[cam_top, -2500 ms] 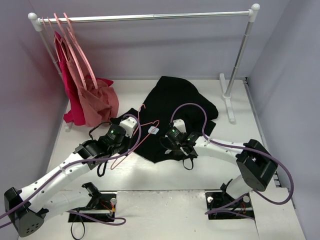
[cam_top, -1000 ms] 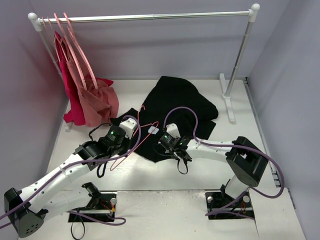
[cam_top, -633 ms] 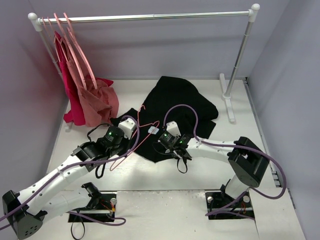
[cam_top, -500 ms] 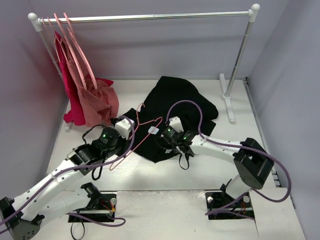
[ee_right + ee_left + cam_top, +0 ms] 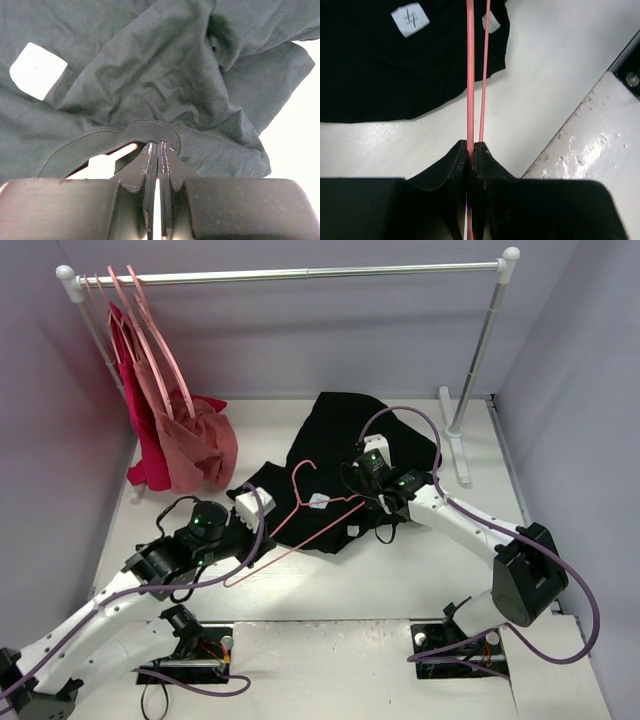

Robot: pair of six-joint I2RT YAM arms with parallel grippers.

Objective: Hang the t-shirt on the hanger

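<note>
Left claw (image 5: 471, 148) clamped on hanger (image 5: 470, 75) rod, right claw (image 5: 158, 147) pinching t-shirt (image 5: 150, 80) collar, hanger reaching over the t-shirt's near edge

**Q:** Condition of the t-shirt (image 5: 345, 430)?

**A:** Black, short-sleeved and crumpled. It lies spread at mid-table (image 5: 430, 570). The collar rim is lifted into a small loop (white label (image 5: 37, 70) visible inside the neck).

**Q:** And the hanger (image 5: 470, 75)?

**A:** Thin, pale pink, a triangular frame with a curved hook. It slants across the t-shirt's near-left edge, hook toward the far side, right end reaching the collar area.
</note>
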